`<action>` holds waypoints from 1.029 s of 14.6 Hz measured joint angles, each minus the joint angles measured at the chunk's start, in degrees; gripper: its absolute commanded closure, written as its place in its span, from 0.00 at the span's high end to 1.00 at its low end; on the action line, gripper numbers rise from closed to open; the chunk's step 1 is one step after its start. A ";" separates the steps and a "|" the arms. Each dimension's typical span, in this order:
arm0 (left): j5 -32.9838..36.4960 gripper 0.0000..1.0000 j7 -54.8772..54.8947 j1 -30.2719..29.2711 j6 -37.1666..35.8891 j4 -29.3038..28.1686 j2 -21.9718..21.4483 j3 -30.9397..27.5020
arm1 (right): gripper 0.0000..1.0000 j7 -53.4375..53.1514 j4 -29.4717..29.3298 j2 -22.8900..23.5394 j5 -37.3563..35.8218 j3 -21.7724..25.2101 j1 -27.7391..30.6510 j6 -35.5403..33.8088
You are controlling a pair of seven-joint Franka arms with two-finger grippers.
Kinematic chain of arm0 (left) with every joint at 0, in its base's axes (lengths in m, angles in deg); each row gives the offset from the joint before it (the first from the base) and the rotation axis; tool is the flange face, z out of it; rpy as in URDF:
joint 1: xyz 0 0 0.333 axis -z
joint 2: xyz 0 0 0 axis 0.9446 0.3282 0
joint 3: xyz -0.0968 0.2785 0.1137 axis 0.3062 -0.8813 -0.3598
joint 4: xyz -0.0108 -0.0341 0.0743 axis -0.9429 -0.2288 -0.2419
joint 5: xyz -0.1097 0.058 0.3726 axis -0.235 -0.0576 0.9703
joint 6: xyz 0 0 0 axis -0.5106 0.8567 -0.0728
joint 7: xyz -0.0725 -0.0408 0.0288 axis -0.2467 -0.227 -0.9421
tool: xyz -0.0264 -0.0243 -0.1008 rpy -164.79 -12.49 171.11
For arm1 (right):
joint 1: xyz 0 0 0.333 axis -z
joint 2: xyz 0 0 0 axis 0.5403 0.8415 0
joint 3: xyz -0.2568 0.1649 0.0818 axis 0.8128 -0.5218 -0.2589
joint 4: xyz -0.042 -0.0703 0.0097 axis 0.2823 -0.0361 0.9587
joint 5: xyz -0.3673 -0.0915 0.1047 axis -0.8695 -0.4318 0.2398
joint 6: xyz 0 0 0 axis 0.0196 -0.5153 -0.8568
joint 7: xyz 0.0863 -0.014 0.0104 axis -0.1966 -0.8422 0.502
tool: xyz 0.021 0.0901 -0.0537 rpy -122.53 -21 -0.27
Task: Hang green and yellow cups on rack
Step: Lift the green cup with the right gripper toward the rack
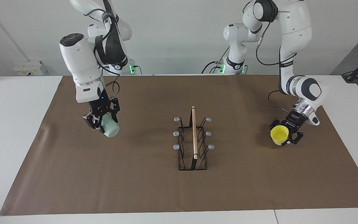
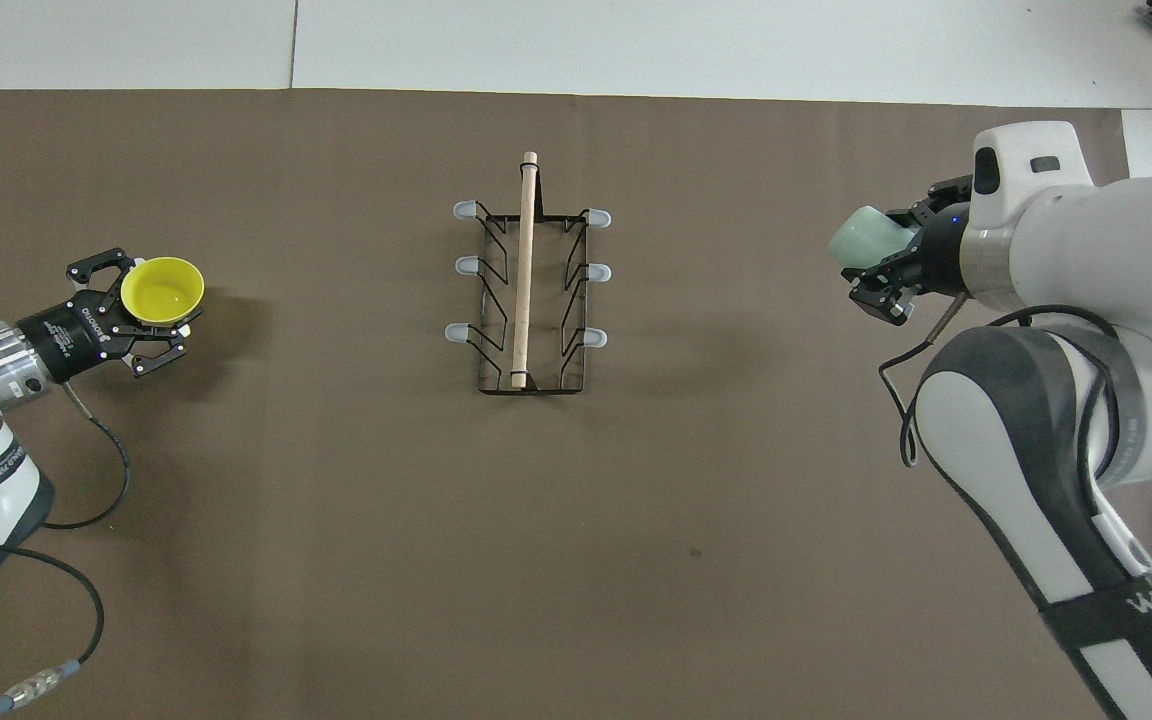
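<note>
Brown mat (image 1: 154, 193), rack (image 1: 193, 140) centre; right gripper (image 1: 102, 122) clamps green cup (image 1: 110, 128) at rack's 9 o'clock in the facing view, left gripper (image 1: 286, 134) clamps yellow cup (image 1: 279, 135) at 3, both lifted clear for hanging on prongs.

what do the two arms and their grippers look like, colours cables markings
Both arms are glossy white with rounded dark grey joint caps. Each ends in a black skeletal two-finger gripper: left gripper, right gripper. Thin black cables loop along both arms. A metal ring sits above the left gripper.

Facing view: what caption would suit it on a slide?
Left gripper holds the yellow cup, right gripper the green cup, empty rack between.
</note>
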 measured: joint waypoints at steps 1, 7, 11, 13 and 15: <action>4.30 0.00 1.00 -0.06 0.03 1.35 -0.25 -0.23 | 0.00 0.00 -0.08 -0.48 3.30 -0.03 -0.03 0.03; 26.29 0.00 2.79 0.57 2.76 9.29 -3.41 -1.00 | 0.00 3.11 0.60 -0.66 19.96 -0.86 -1.93 7.18; 39.25 0.00 2.77 4.11 9.84 10.36 -6.55 -0.92 | 0.00 12.70 2.25 -0.69 43.01 -0.94 -6.56 16.38; 46.08 0.00 2.73 5.35 11.92 10.44 -7.46 -0.91 | 0.00 14.32 2.75 -0.72 51.42 -0.99 -8.83 20.38; 52.66 0.00 2.40 5.55 12.26 10.78 -8.44 -0.91 | 0.00 16.43 3.55 -0.74 61.43 -1.06 -12.59 27.44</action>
